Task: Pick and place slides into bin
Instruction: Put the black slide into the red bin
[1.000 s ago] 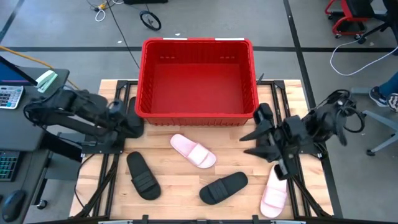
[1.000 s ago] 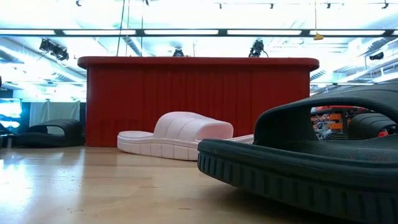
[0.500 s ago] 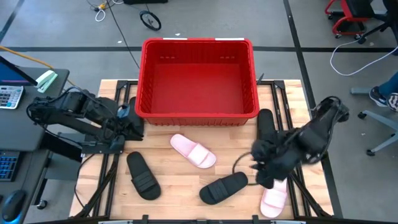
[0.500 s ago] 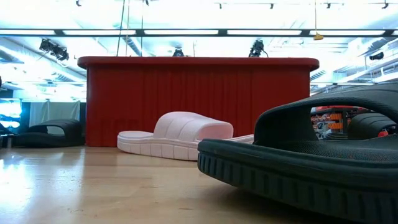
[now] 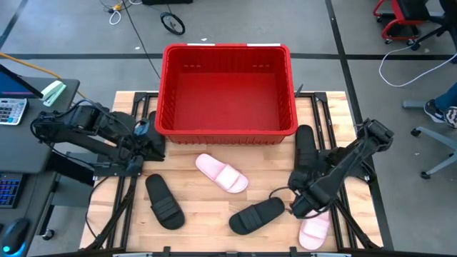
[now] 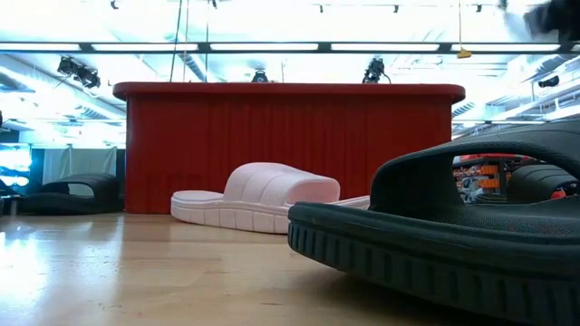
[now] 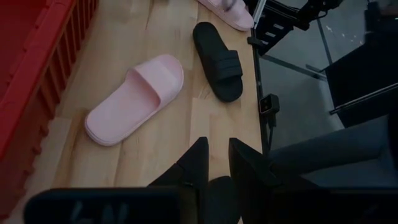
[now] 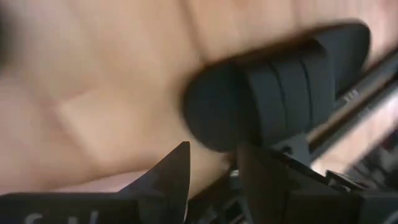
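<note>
the right pincer [image 5: 294,207], fingers slightly spread and holding nothing, hovers at the heel end of a black slide [image 5: 257,215] lying crosswise on the counter [image 5: 200,207]. the red bin [image 5: 227,128] lies beyond, empty; the left pincer [image 5: 146,139], nearly pressed together, waits far off.

In the high view the left arm lies folded at the left middle of the frame, its left gripper [image 5: 151,140] pointing toward the centre, high over the table's left edge. Its wrist view shows the two dark fingers [image 7: 196,163] with a narrow gap between them. The right arm stretches from the right middle diagonally down toward the lower centre, its right gripper [image 5: 294,207] lowered near the table; its fingers [image 8: 168,177] stand somewhat apart.
</note>
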